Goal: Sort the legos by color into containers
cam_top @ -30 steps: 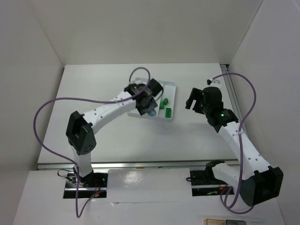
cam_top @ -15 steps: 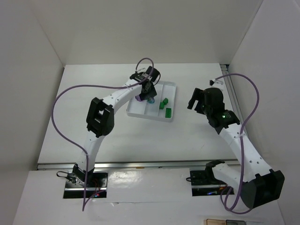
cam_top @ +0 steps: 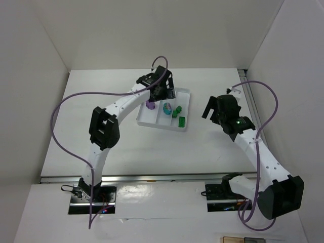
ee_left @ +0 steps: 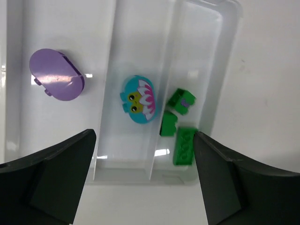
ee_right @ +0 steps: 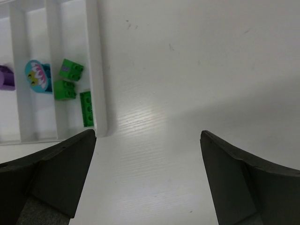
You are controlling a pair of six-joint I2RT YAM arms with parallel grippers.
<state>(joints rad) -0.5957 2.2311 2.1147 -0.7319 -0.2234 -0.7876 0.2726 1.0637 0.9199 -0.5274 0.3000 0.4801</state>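
Note:
The white tray (cam_top: 143, 121) holds all the legos I see. A purple rounded piece (ee_left: 56, 80) lies in its left compartment. The cyan oval piece (ee_left: 138, 100) rests in the middle one, face up. Three green bricks (ee_left: 184, 146) sit together in the right compartment. My left gripper (cam_top: 164, 92) hovers open above the tray's far end, nothing between its fingers (ee_left: 51, 178). My right gripper (cam_top: 208, 107) stands open over bare table to the right of the tray, also holding nothing. In the right wrist view the green bricks (ee_right: 65, 89) and the cyan piece (ee_right: 37, 76) show at the upper left.
The tray's right wall (ee_right: 96, 70) lies just left of my right gripper (ee_right: 147, 183). White walls enclose the table on the left, back and right. Purple cables loop off both arms.
My left gripper has opened and lifted toward the tray's far end; the cyan piece now lies loose in the middle compartment. The right gripper has opened slightly wider.

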